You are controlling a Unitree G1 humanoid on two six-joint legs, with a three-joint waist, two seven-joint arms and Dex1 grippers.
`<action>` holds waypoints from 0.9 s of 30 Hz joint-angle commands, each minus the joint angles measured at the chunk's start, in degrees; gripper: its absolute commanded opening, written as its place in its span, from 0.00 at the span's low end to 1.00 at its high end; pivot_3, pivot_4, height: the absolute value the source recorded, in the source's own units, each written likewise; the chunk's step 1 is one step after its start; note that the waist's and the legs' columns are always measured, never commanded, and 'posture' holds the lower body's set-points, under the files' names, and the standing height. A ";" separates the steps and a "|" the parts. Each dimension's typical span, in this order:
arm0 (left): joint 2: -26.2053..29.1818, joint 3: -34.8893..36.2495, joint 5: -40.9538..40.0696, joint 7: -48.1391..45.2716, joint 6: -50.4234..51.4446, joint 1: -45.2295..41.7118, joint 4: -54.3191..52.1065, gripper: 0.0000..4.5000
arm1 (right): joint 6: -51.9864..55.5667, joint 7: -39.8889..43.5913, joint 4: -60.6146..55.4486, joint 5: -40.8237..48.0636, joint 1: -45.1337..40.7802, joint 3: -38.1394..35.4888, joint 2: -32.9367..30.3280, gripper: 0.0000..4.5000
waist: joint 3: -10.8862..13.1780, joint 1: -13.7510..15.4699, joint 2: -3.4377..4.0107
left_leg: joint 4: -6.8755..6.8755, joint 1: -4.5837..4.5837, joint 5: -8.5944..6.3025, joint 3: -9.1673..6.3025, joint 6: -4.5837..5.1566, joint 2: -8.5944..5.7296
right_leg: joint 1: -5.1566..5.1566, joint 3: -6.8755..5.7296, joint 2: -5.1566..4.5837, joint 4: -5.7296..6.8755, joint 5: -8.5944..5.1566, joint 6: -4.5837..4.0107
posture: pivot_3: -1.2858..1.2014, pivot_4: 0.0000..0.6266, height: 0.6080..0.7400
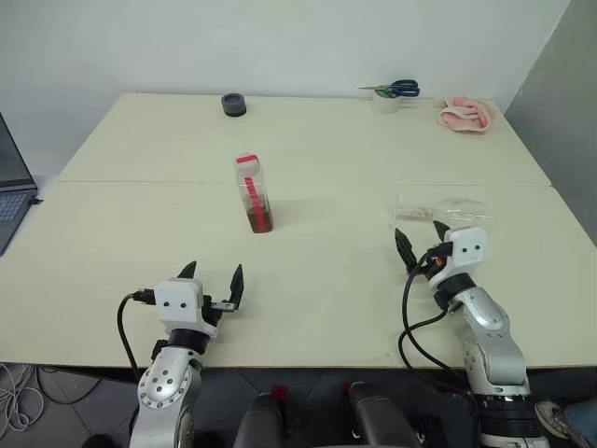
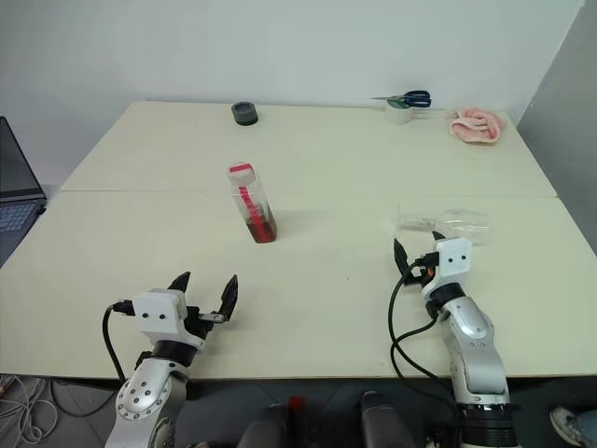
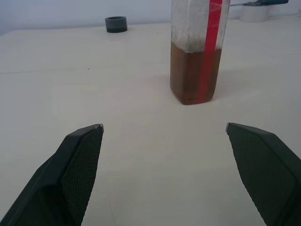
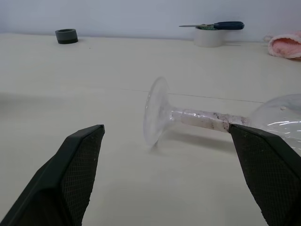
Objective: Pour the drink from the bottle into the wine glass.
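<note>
The bottle (image 1: 254, 192) stands upright in the middle of the table, clear with a red strip and red cap, holding reddish-amber drink (image 3: 194, 73) in its lower part. My left gripper (image 1: 214, 280) hovers open near the table's front edge, well short of the bottle, nothing between its fingers. The wine glass (image 1: 444, 212) lies on its side at the right, its foot (image 4: 156, 111) pointing left and its bowl (image 4: 281, 117) to the right. Just in front of the glass's stem, my right gripper (image 1: 418, 250) is open and empty.
A dark grey tape roll (image 1: 233, 105) sits at the back of the table. Scissors (image 1: 395, 90) rest on a white roll (image 1: 385, 102) at the back right, beside a pink cloth (image 1: 466, 114). A laptop (image 1: 11, 191) is off the left edge.
</note>
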 commanded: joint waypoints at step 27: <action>-2.62 -2.55 3.29 8.42 13.04 -17.22 -3.10 0.99 | 0.38 13.87 -1.94 3.61 -7.82 9.32 -3.78 1.00 | 0.00 0.10 -0.01 | 0.08 0.00 0.00 -0.14 0.00 -0.02 | 0.09 -0.13 0.01 0.02 0.02 0.04 | 0.52 0.24 1.00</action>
